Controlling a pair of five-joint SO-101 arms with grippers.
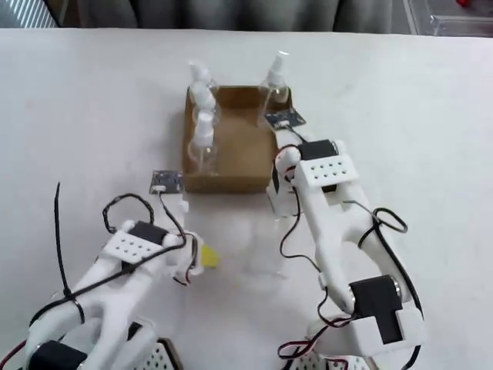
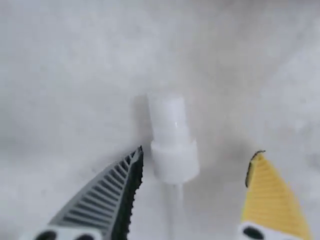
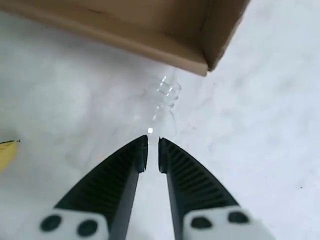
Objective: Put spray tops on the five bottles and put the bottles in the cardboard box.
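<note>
A white spray top [image 2: 172, 145] lies on the table between the spread fingers of my left gripper [image 2: 197, 154], which is open around it without touching. My left gripper [image 1: 196, 237] is in front of the cardboard box [image 1: 231, 183], near its left corner. A clear bottle without a top [image 3: 165, 100] lies on the table just beyond the tips of my right gripper [image 3: 152, 142], which is shut with only a thin slit between its black fingers. The box corner [image 3: 200, 55] is close behind the bottle. My right gripper [image 1: 281, 208] is by the box's front right corner.
Inside the box, three topped bottles [image 1: 202, 116] line the left wall and another topped bottle [image 1: 276, 81] stands at the far right corner. White table surface [image 1: 92, 116] stretches to the left and right of the box.
</note>
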